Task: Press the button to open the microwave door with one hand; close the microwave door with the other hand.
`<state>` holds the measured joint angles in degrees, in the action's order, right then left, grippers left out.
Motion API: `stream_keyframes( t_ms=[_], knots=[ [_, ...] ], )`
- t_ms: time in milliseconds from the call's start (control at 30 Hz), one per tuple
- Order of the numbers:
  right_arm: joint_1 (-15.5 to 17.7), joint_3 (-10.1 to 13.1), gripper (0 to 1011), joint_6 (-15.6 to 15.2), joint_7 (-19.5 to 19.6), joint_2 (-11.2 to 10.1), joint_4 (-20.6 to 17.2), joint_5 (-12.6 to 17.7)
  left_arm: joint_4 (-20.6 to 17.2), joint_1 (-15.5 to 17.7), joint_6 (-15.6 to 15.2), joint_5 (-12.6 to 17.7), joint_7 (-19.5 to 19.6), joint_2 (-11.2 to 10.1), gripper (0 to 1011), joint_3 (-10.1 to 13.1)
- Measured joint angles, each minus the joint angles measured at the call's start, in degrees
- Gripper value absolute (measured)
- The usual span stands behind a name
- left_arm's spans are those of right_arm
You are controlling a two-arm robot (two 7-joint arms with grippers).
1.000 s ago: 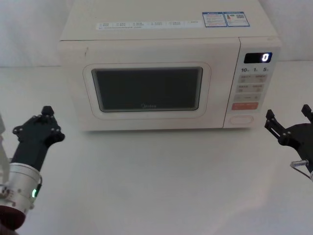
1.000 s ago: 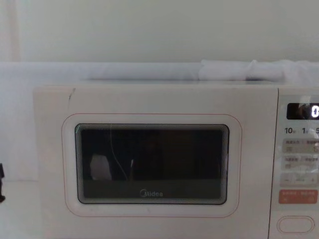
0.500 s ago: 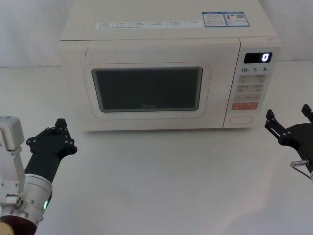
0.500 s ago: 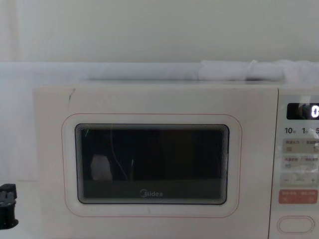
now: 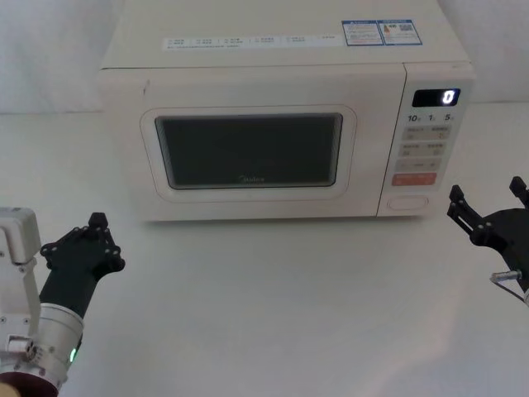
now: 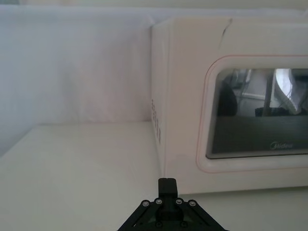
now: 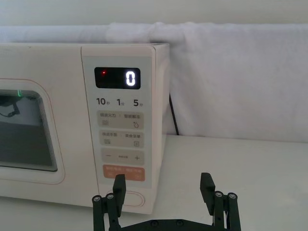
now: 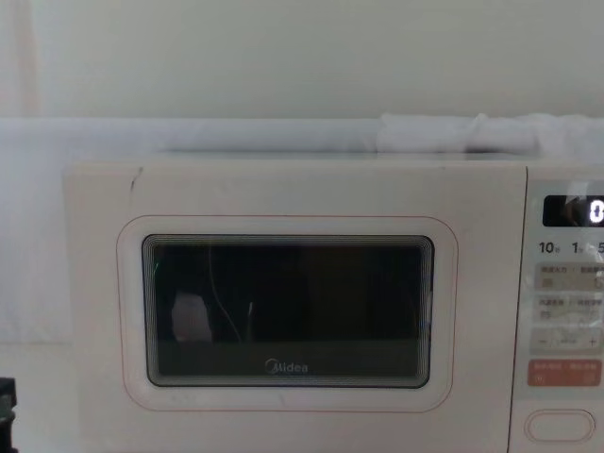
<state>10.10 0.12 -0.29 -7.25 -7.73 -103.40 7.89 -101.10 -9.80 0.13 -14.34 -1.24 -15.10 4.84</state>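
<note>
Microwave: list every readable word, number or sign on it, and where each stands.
"Midea": at the bottom of the window on the microwave door.
"0": lit on the display, with a red dot beside it.
"10", "1", "5": row under the display on the keypad panel.
"−", "+": on one key.
Other key captions, orange-red key text and top stickers: too small to read.

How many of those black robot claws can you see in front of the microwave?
2. The left gripper sits over the table near the microwave's front left corner. The right gripper, open, waits beside the keypad panel, near the button.
</note>
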Motion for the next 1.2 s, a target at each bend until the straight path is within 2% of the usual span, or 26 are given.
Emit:
stream_keyframes(
  t_ms=[133,500,533,667,800,867,933,1100,1133,1200],
  knots=[
    [0.0,0.0,1000,0.0,0.0,0.0,0.0,0.0,0.33,-0.3,0.07,0.68,-0.06,0.6,0,-0.67],
    [0.0,0.0,1000,0.0,0.0,0.0,0.0,0.0,0.31,-0.23,0.1,0.6,-0.03,0.48,26,-0.51],
    [0.0,0.0,1000,0.0,0.0,0.0,0.0,0.0,0.31,-0.22,0.1,0.58,-0.03,0.46,74,-0.49],
    [0.0,0.0,1000,0.0,0.0,0.0,0.0,0.0,0.3,-0.2,0.1,0.51,-0.02,0.44,155,-0.46],
    [0.0,0.0,1000,0.0,0.0,0.0,0.0,0.0,0.27,-0.19,0.09,0.47,0.0,0.41,306,-0.44],
    [0.0,0.0,1000,0.0,0.0,0.0,0.0,0.0,0.25,-0.18,0.1,0.45,0.0,0.41,341,-0.43],
    [0.0,0.0,1000,0.0,0.0,0.0,0.0,0.0,0.24,-0.17,0.1,0.43,0.01,0.39,429,-0.41],
    [0.0,0.0,1000,0.0,0.0,0.0,0.0,0.0,0.22,-0.15,0.1,0.41,0.01,0.37,572,-0.39],
    [0.0,0.0,1000,0.0,0.0,0.0,0.0,0.0,0.22,-0.15,0.1,0.41,0.01,0.37,635,-0.38],
    [0.0,0.0,1000,0.0,0.0,0.0,0.0,0.0,0.21,-0.15,0.1,0.39,0.01,0.36,673,-0.37]
  ],
)
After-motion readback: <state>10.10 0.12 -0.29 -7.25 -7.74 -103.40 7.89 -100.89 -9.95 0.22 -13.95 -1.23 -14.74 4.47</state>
